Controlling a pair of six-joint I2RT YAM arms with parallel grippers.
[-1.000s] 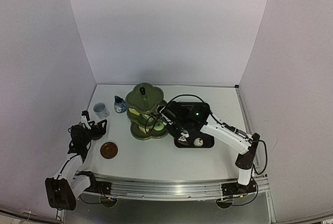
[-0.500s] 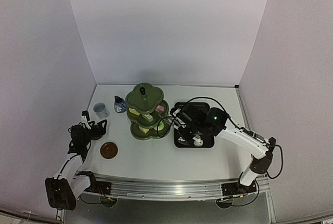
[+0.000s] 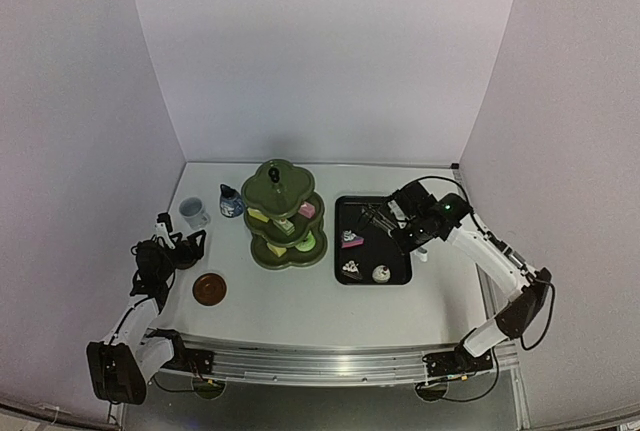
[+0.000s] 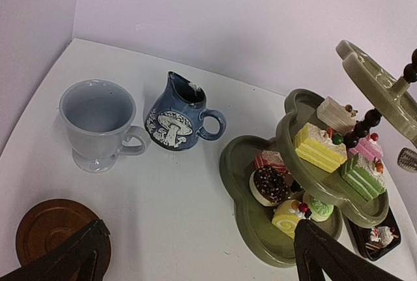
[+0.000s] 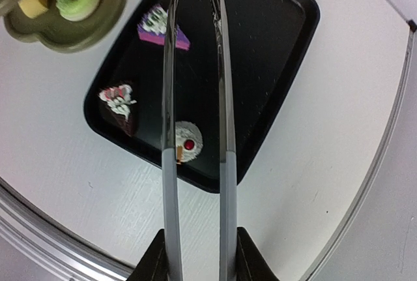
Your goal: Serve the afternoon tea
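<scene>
The olive-green three-tier stand [image 3: 285,213] holds several small cakes; a chocolate doughnut [image 4: 268,185] and a yellow slice [image 4: 319,147] show on its tiers [image 4: 260,229]. Three cakes lie on the black tray [image 3: 372,239]: a purple wedge [image 5: 163,30], a chocolate wedge [image 5: 119,102] and a white round one [image 5: 190,143]. My right gripper [image 3: 400,223] [image 5: 199,255] is shut on the metal tongs [image 5: 168,98], which hang empty above the tray. The pale blue mug [image 4: 98,121], blue pot [image 4: 179,115] and brown coaster [image 4: 52,229] sit at the left. My left gripper [image 3: 185,244] [image 4: 199,261] rests open near the coaster.
White walls close in the table on three sides. The tray [image 5: 273,46] lies right of the stand, close to it. A metal rail runs along the table's near edge [image 3: 320,356].
My right arm has drawn back to the right from the stand, carrying the tongs to above the tray's far side. The left arm has not moved.
</scene>
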